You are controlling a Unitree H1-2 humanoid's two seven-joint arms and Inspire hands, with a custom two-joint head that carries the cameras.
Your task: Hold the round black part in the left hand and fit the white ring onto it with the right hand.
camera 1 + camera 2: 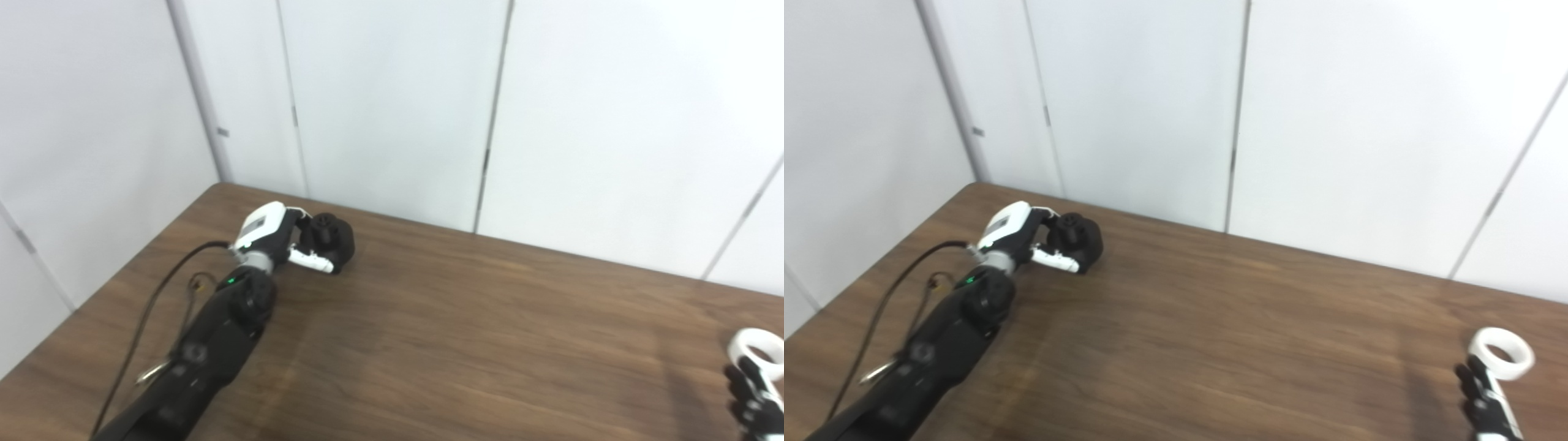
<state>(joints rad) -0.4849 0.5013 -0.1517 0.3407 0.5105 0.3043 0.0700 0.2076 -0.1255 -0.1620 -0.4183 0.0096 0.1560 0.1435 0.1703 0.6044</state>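
Round black part point(331, 240), one only, matte and knobby, sits far left on the brown worktop point(465, 331), wrapped by the left hand point(278, 236) with fingers curled around it. One white ring point(1502, 353), smooth and glossy, lies near the right edge, its opening facing upward; the right hand's point(1485, 401) dark fingers touch its near rim, grip unclear.

Items counted on the surface point(1213, 343): one round black part point(331, 240); one white ring point(1500, 353). Hands in view: two, namely the left hand point(272, 233) and the right hand point(1487, 401). Two cables beside the left arm.
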